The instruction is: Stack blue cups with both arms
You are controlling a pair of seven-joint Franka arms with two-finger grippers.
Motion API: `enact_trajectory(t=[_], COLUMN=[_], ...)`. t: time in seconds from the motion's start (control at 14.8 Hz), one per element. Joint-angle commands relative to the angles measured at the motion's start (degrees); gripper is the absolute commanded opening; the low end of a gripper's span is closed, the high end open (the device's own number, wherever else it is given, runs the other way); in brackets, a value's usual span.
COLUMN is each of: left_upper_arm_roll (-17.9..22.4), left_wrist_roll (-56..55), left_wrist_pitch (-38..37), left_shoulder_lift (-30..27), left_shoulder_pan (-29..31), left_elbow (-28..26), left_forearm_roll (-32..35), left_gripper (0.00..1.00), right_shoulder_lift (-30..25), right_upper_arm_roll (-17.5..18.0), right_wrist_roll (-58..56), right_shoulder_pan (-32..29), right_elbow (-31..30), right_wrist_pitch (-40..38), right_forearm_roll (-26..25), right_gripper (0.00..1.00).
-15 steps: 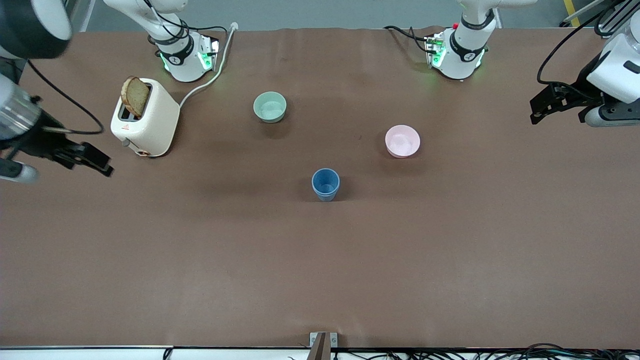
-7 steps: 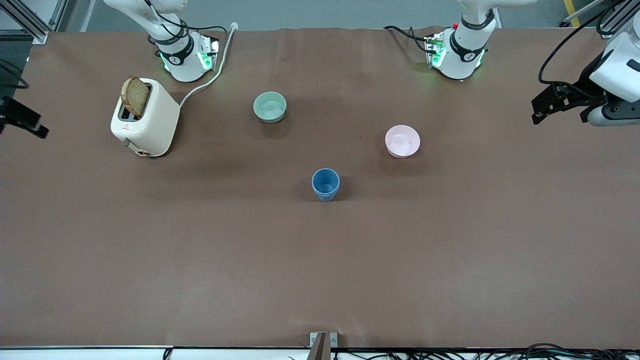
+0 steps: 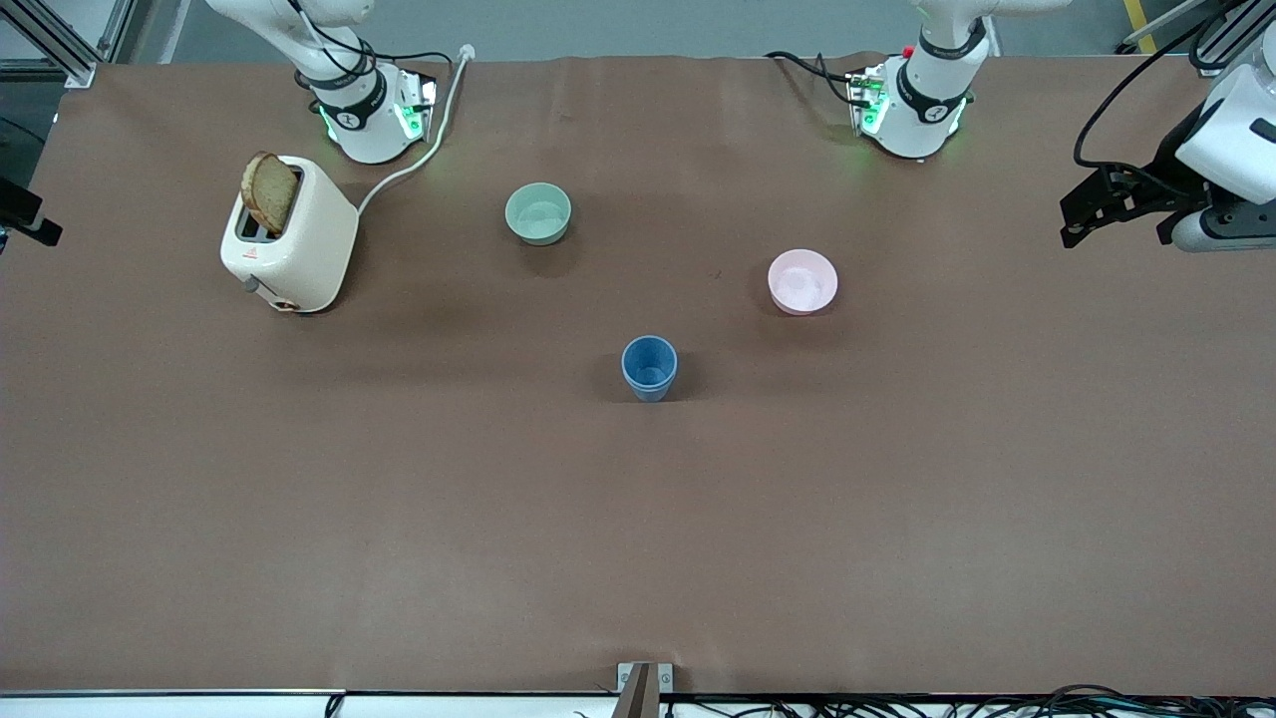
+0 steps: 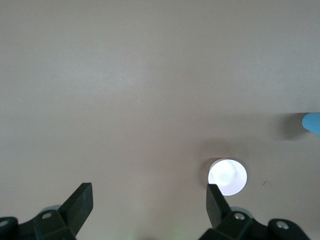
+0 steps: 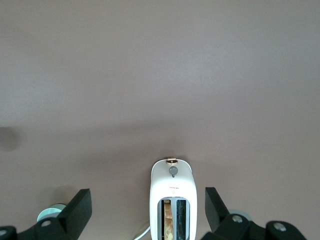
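A: Front view first. The blue cups [image 3: 649, 367] are seen nested as one stack, upright on the tabletop [image 3: 638, 519], nearer the camera than the pink bowl [image 3: 802, 281] and the pale green bowl [image 3: 538, 213]. The stacking is judged done.

B: Claws?

A: The left claw [image 3: 1087, 211] is held high over the left arm's end of the tabletop, empty; its spread is hard to read from here. The right claw [image 3: 25, 221] is cut off at the frame edge over the right arm's end, only a black tip shown. Risk: if either arm is sent back across, the stack could be clipped and tipped, since it is tall and narrow. The toaster [image 3: 289, 234] with its bread slice [image 3: 269, 191] could be brushed by the right arm.

B: Left wrist view?

A: The left claw [image 4: 149, 200] is shown spread wide, nothing gripped. The pink bowl [image 4: 227, 177] is washed out to white. Only a sliver of the blue cups [image 4: 312, 123] is caught at the edge, so the seating of the upper cup cannot be checked.

B: Right wrist view?

A: The right claw [image 5: 148, 204] is shown wide apart, empty, over the toaster [image 5: 173, 198]. The pale green bowl [image 5: 51, 214] is partly hidden by a finger [image 5: 76, 210]. The cups are not shown.
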Motion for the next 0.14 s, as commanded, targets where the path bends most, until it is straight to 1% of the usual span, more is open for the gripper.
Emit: enact_trajectory(t=[0.0, 0.07], left_upper_arm_roll=[0.1, 0.1], left_wrist_roll=[0.7, 0.7], left_wrist_pitch=[-0.6, -0.6], left_shoulder_lift=[0.3, 0.3], left_shoulder_pan=[0.2, 0.3], left_elbow=[1.0, 1.1], left_forearm_roll=[-0.6, -0.6], left_gripper=[1.0, 1.0], right_shoulder_lift=[-0.9, -0.9], right_upper_arm_roll=[0.1, 0.1], right_wrist_roll=[-0.6, -0.6], right_shoulder_pan=[0.2, 0.2], right_elbow=[-1.1, -1.2], right_wrist_pitch=[0.1, 0.1], right_forearm_roll=[-1.0, -1.0], right_gripper=[1.0, 1.0])
